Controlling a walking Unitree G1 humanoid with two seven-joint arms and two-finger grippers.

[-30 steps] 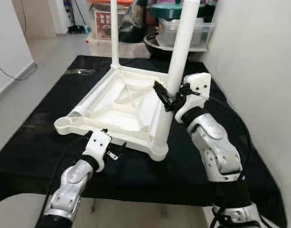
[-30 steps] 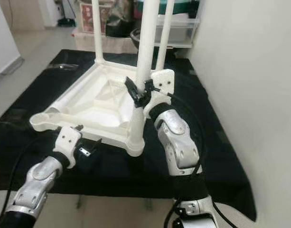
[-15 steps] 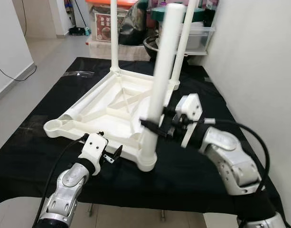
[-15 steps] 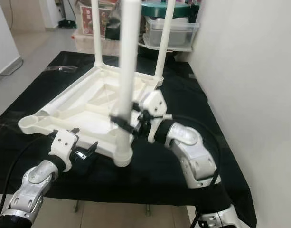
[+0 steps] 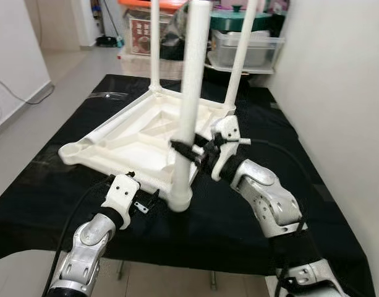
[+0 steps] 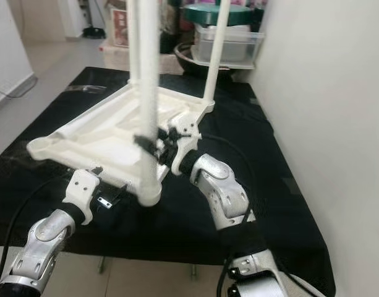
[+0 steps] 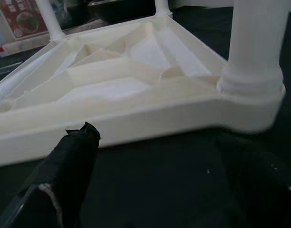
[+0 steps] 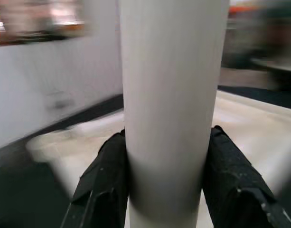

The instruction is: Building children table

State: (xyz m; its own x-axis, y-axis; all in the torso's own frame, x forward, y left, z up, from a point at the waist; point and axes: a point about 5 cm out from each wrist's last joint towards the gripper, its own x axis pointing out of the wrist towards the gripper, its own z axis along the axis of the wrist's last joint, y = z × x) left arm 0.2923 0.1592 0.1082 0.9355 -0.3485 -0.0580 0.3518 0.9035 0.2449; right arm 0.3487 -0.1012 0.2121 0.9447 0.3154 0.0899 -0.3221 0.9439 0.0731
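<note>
The upturned children's table (image 5: 136, 139) lies on the black tabletop (image 5: 238, 216). The right claw (image 5: 188, 150) is clamped around the near leg (image 5: 190, 93), while the left claw (image 5: 146, 204) rests with fingers apart by the frame's edge. A sideways pull could unseat that leg or drag the light frame off the tabletop.

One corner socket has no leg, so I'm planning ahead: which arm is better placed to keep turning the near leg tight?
Right. The right gripper is shut on the near leg; the left gripper rests on the tabletop by the frame's edge, holding nothing.
</note>
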